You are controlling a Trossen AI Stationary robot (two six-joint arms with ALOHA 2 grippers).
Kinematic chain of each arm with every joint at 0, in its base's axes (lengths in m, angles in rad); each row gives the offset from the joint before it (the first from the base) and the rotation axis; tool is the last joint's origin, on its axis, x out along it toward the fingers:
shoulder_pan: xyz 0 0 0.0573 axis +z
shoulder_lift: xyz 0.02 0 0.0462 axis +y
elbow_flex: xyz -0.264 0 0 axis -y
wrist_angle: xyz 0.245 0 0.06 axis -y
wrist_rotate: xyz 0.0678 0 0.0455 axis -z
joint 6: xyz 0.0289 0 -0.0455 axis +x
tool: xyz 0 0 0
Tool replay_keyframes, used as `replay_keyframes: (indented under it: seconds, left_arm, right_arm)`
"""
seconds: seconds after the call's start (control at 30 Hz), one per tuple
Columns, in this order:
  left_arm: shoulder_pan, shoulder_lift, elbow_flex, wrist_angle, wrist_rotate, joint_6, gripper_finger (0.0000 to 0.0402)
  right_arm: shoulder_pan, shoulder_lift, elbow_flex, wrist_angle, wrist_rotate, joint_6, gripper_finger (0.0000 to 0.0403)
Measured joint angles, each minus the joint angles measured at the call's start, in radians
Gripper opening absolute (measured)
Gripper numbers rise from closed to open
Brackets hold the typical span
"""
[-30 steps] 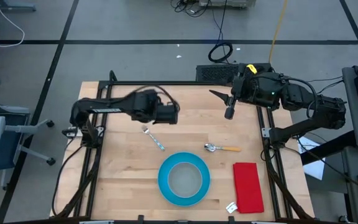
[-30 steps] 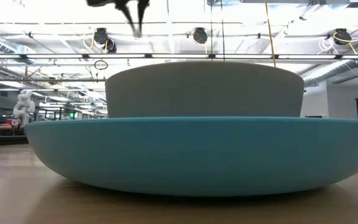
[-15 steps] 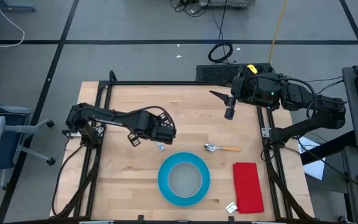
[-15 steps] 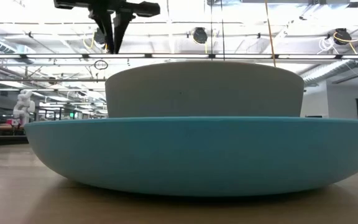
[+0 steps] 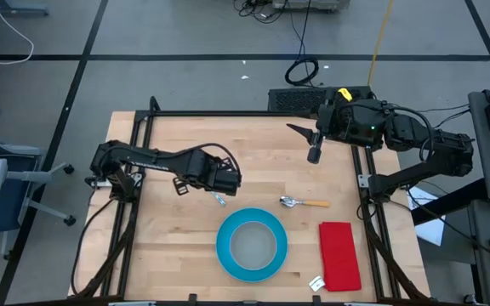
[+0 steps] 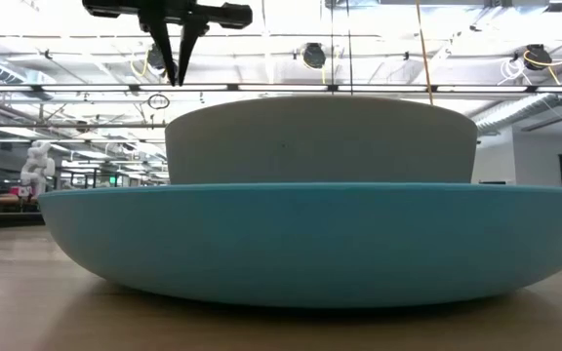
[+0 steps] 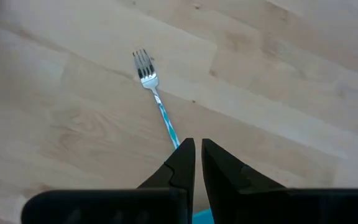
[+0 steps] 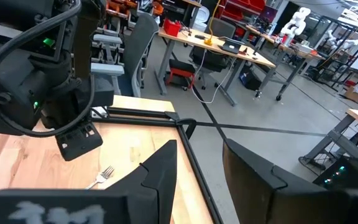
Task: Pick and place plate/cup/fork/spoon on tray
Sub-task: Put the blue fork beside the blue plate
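We see left gripper point(image 7: 195, 155) shut above slim metal fork point(image 7: 156, 96); right gripper point(image 8: 199, 163) parted, empty, at wooden table's point(image 5: 177, 238) far-right edge.

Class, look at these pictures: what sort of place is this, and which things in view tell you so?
Probably a robotics lab or workshop. A wooden table carries two mounted arms, cables trail over the taped floor, and the right wrist view shows workbenches with gear and white robot arms in an open hall.
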Motion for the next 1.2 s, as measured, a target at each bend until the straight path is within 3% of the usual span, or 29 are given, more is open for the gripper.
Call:
replay_keyframes:
  seconds: [0.33,0.87,1.2]
  left_arm:
    - [0.008,0.0,0.0,0.005,-0.004,0.088,0.0031]
    - [0.059,0.0,-0.023,0.028,0.009,-0.043,0.0031]
    - [0.05,0.001,-0.213,0.095,0.192,-0.124,0.0031]
  right_arm:
    - [0.0,-0.002,0.0,0.0,0.0,0.002,0.012]
    - [0.0,-0.002,0.0,-0.019,0.0,0.004,0.012]
    - [0.0,-0.002,0.0,-0.056,0.0,0.03,0.012]
